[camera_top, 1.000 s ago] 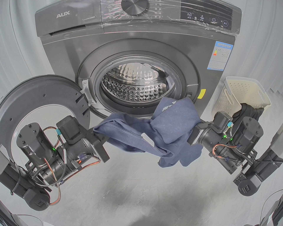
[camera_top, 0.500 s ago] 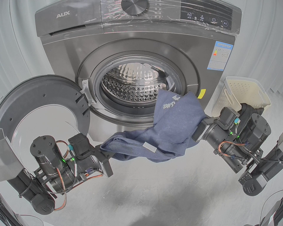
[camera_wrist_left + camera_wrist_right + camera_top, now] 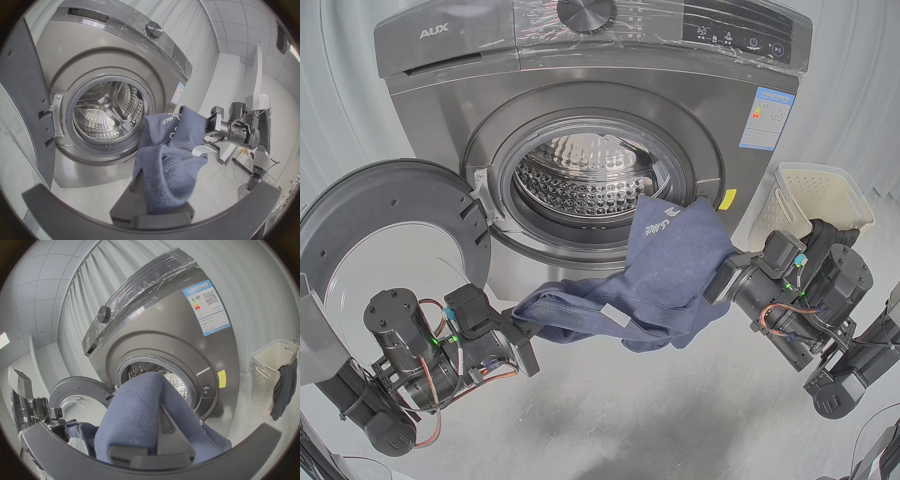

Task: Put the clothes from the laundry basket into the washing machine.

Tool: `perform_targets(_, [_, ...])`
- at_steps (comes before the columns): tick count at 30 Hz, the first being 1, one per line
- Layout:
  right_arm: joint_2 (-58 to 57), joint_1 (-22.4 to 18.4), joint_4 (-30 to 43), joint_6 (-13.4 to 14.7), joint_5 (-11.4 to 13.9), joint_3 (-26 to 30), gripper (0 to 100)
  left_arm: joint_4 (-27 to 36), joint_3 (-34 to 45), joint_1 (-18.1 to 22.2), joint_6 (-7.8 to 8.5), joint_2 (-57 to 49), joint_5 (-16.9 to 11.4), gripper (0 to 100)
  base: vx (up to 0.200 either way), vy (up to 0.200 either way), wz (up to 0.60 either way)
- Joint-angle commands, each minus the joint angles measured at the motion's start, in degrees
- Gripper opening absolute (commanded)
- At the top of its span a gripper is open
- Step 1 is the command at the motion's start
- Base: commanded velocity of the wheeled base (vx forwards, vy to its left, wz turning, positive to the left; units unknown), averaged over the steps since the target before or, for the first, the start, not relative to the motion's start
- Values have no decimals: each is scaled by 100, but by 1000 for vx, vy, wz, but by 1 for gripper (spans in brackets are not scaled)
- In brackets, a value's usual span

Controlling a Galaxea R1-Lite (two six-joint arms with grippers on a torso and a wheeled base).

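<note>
Washing machine (image 3: 444,119) shell: grey, satin, brushed-metal look. Plastic film (image 3: 650,25) over the panel at 12 o'clock: clear, crinkled, glossy. Drum (image 3: 581,169): polished steel, perforated, bright glints. Door (image 3: 387,194) at 9 o'clock of the opening: matt grey plastic ring, glossy clear window. Navy garment (image 3: 669,262): soft matt knit cloth. Laundry basket (image 3: 819,194) at 3 o'clock: cream perforated plastic, dull sheen. Dark cloth (image 3: 831,232) on its rim: matt. Floor (image 3: 600,406): smooth, pale grey, mottled.

Pale brand lettering (image 3: 434,30) on the drawer panel of the washing machine (image 3: 444,112), small white icons (image 3: 737,39) on its control strip, blue energy label (image 3: 766,119) on its front — coloured bars, square code, fine print too small to read — yellow sticker (image 3: 727,199) beside the door opening, white script (image 3: 655,226) across the navy garment (image 3: 675,269), white sewn tag (image 3: 614,315) on its lower fold.
</note>
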Motion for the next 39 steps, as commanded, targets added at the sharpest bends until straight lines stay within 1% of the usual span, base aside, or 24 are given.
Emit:
perform_targets(1, [10,24,-3,4,-3,-31,0,-1,-25,3,-4,-5,-15,0,0,0,0])
perform_targets(15, [54,15,-3,4,6,-49,0,-1,72,38,-4,47,-68,0,0,0,0])
perform_targets(20, [46,15,-12,13,6,-40,0,-1,309,29,49,100,-59,0,0,0,0])
perform_targets(23, [37,7,-3,4,6,-67,0,-1,292,29,49,100,-59,0,0,0,0])
perform_targets(28, [63,7,-12,13,6,-23,0,-1,309,143,49,153,-68,0,0,0,0])
perform_targets(35, [37,-37,-3,4,6,-67,0,-1,248,161,40,197,-68,0,0,0,0])
perform_targets(36, [37,-46,-3,4,6,-67,0,-1,300,170,49,214,-77,100,0,0,0])
perform_targets(39, [63,-37,-12,4,6,-31,0,-1,441,152,40,311,-120,100,0,0,0])
